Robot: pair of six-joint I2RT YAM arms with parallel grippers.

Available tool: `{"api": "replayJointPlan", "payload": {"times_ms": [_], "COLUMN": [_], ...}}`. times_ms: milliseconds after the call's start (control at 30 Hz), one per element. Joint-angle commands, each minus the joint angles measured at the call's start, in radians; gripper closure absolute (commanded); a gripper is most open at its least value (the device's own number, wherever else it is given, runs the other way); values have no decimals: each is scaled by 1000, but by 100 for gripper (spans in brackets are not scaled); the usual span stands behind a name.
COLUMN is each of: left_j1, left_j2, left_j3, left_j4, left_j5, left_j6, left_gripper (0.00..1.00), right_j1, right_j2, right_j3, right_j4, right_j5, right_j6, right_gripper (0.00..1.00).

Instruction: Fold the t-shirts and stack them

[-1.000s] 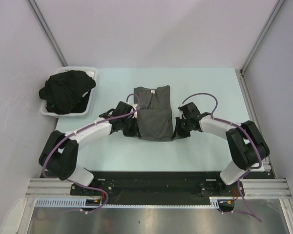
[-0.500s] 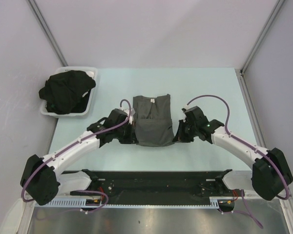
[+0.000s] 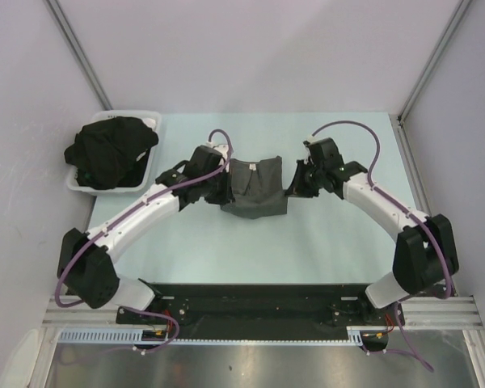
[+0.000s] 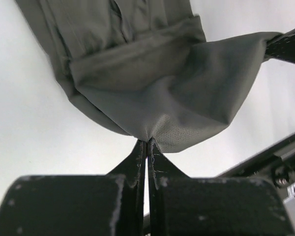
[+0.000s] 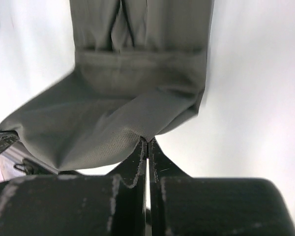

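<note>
Mid-fold on the first one, by the look of it! The left hand (image 4: 146,143) is pressed together on a corner of the grey t-shirt (image 3: 255,190). The right hand (image 5: 146,141) is pinching the opposite corner the same way, fingers tight, a nip of cloth right at the tips of each. That shirt is already narrowed, sides tucked in, and I'd judge the bottom half is meant to go over the top half, so this fold is not finished. I can see no folded stack anywhere on the worktop (image 3: 250,250), so most of the job is left.

Now, placement. Right at the fingertips is the pinched edge, lifted off the worktop. Between the two hands the raised cloth hangs in a shallow sag. Just beyond the fingertips the rest of the shirt lies flat, collar end farthest from both hands. Well off to the outer side of the left hand, and a bit beyond it, the black t-shirts (image 3: 109,149) sit heaped and unfolded in the white tray (image 3: 105,188). Every one of those waits its turn.
</note>
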Motion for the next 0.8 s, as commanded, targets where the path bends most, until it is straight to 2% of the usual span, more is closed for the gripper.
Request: {"api": "replayJointPlan", "payload": {"times_ms": [0,400,567,767], "left_j1": [52,168,194,224], "left_j2": [55,261,371,517], "left_j3": [90,223,349,515], "left_j4": [-3,37,29,0], "left_j5": [-33,-1,-4,-5], "left_j6": [62,76,90,105], "left_gripper": [100,100,100,100], "right_j1": [-43,-119,-142,-165], "right_j2": [107,415,569,710], "right_j3": [147,508,686,826], "right_j4": [9,-81,-118,-161], "right_j5": [-29,-63,-101,-144], "right_j6": [-79,-191,-217,-227], "right_gripper": [100,100,100,100]}}
